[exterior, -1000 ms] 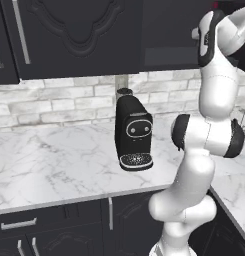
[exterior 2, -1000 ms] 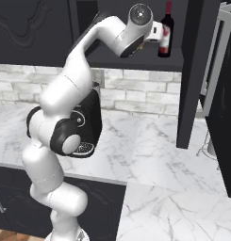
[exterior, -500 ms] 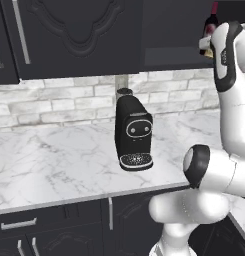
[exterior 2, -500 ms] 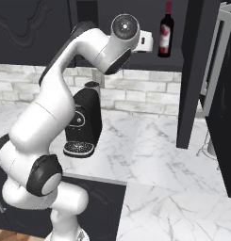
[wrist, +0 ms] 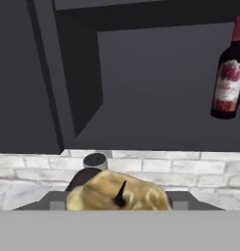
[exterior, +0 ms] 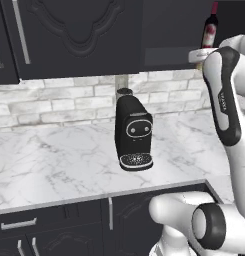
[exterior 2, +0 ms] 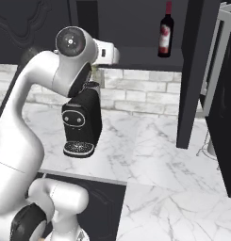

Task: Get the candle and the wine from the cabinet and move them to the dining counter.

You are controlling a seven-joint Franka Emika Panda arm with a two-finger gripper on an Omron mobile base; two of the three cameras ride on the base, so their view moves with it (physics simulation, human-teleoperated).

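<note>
Tan and lumpy, the candle (wrist: 117,196) sits between my fingertips with a dark wick poking up from it. My gripper (wrist: 117,198) is partly open, closed in on the candle's sides and holding it, just in front of the open cabinet (wrist: 141,93) and slightly above the level of its shelf edge. In the left base picture a sliver of the candle shows by the shelf's right end.

Dark glass with a red cap, the wine (exterior 2: 165,32) stands upright on the cabinet shelf, far back and to the right of my hand; it is well apart from the candle. The bottle's reddish label faces outward. The cabinet's door (exterior 2: 190,70) is swung open at the right of the shelf, and a closed carved door (exterior: 74,35) with a silver bar handle lies to the left.

Below the cabinet runs a pale brick wall (exterior: 54,102), and under that a white veined marble worktop (exterior: 54,160). A black coffee machine (exterior: 133,134) stands on the worktop near the wall, under my hand. Black base cabinets (exterior: 59,227) sit under the worktop at the near edge.
</note>
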